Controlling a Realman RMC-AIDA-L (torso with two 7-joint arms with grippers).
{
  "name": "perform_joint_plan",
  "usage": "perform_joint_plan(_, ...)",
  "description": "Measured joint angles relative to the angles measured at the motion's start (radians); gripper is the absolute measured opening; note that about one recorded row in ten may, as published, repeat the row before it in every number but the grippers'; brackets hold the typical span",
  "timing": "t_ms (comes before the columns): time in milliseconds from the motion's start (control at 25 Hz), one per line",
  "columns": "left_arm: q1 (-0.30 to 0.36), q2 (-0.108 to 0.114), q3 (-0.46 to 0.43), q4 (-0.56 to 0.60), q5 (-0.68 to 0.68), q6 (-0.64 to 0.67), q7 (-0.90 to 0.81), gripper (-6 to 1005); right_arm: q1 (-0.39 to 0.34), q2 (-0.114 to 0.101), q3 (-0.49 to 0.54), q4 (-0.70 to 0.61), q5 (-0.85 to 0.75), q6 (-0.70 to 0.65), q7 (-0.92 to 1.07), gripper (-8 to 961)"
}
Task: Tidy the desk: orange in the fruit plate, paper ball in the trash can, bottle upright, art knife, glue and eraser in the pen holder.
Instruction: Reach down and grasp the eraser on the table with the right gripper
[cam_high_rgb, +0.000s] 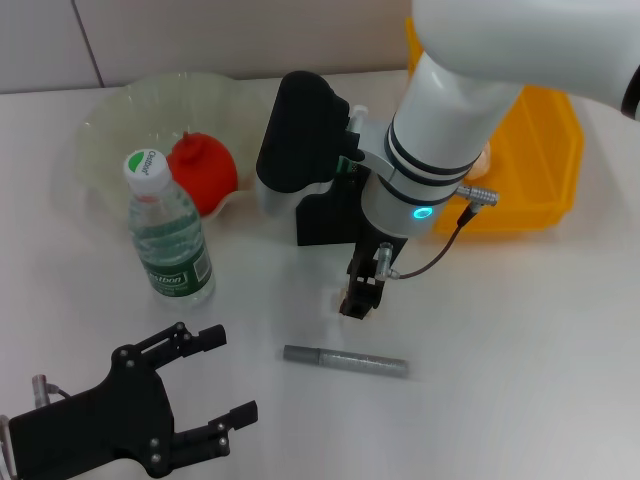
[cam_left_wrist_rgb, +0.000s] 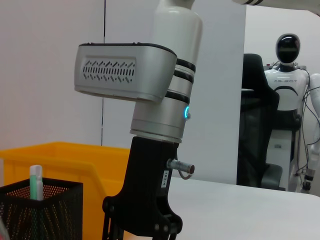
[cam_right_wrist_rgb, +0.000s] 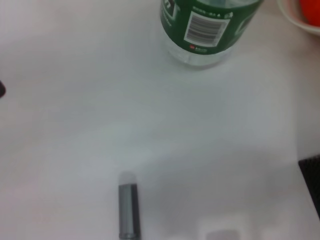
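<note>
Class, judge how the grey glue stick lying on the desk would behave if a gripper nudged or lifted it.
The glue looks slim and round, lying flat on the desk, so a sideways nudge would probably roll it. It appears rigid and likely light. Its smooth casing may slip in a loose pinch.

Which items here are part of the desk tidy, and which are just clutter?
Job items: orange in fruit plate, upright bottle, glue lying on desk, art knife in pen holder, trash can.

Not part: humanoid robot, chair.
</note>
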Motion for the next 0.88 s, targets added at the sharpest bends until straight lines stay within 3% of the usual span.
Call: perform_joint_plan(880,-0.002,0.0,0.0,0.0,0.0,0.0,0.001,803,0.009,0.0,-0.025,0.03,0.012,0.023,0.003,454)
